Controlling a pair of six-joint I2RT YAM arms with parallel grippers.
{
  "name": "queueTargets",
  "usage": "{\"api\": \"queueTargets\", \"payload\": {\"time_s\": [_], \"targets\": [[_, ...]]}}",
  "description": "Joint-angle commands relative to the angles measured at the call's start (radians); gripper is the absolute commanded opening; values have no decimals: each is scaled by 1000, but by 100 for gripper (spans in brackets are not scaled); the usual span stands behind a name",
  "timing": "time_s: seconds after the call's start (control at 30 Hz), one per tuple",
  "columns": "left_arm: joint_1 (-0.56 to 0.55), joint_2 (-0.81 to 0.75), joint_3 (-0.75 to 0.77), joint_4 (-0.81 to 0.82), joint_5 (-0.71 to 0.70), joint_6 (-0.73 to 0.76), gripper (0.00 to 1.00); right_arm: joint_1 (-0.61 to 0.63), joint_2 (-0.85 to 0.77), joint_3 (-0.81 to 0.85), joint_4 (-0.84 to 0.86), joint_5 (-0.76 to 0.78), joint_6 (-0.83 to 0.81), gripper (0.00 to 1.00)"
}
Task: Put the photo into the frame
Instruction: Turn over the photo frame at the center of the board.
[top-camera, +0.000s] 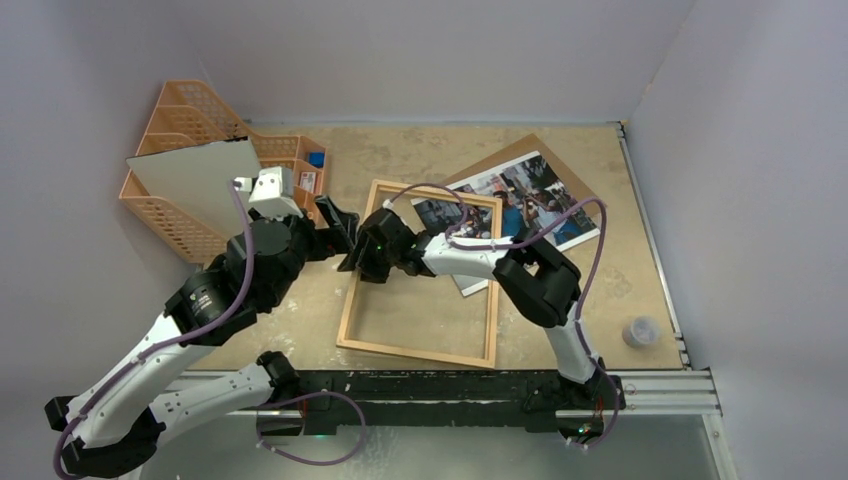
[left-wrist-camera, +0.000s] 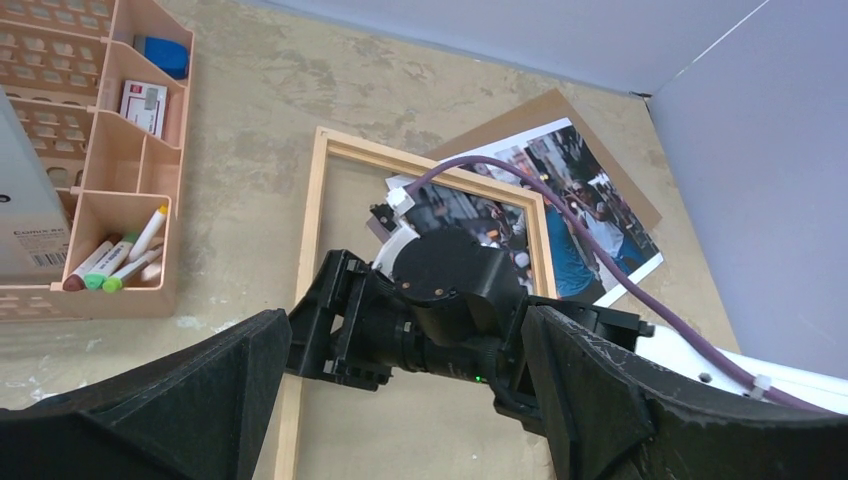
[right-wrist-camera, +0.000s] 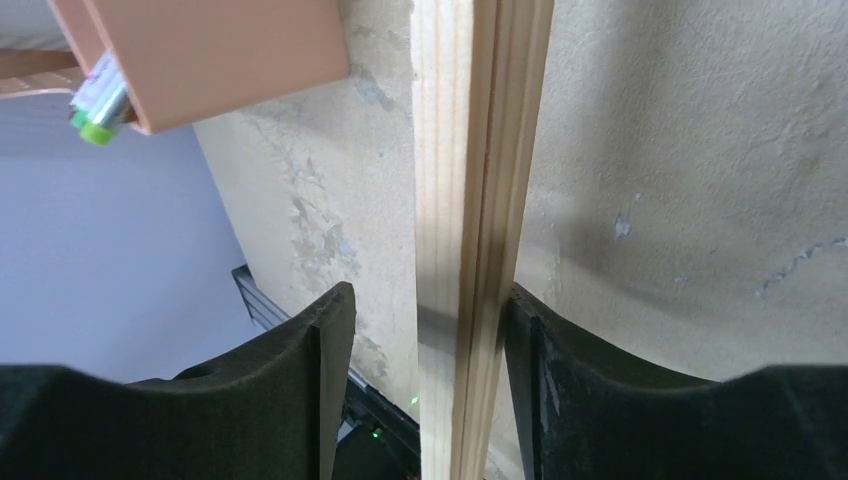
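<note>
The light-wood frame (top-camera: 415, 352) lies flat on the table's middle. The photo (top-camera: 530, 195) rests face up at its far right corner on a brown hardboard panel (top-camera: 520, 150), one end under the frame's pane. My right gripper (top-camera: 352, 255) sits low over the frame's left rail (right-wrist-camera: 480, 150). It is open, its jaws either side of the rail (left-wrist-camera: 312, 210): the right finger (right-wrist-camera: 560, 380) touches the wood, the left finger (right-wrist-camera: 300, 380) stands apart from it. My left gripper (left-wrist-camera: 405, 320) hangs wide open high above the right gripper, holding nothing.
An orange mesh organizer (top-camera: 190, 170) stands at the far left, with markers (left-wrist-camera: 120, 260) in its front tray and a pale grey sheet (top-camera: 195, 180) leaning in it. A small clear cup (top-camera: 641, 331) sits near the right edge. Grey walls enclose the table.
</note>
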Motion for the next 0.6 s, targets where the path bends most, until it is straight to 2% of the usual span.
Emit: {"api": "queueTargets", "payload": {"time_s": [0.0, 0.3, 0.57], "targets": [[0, -9, -5, 10, -31, -16, 91, -1, -128, 29, -30, 75, -39, 60], [0, 8, -32, 16, -34, -32, 91, -47, -280, -27, -178, 275, -147, 63], [0, 31, -88, 28, -34, -52, 91, -161, -475, -197, -314, 435, -270, 63]]}}
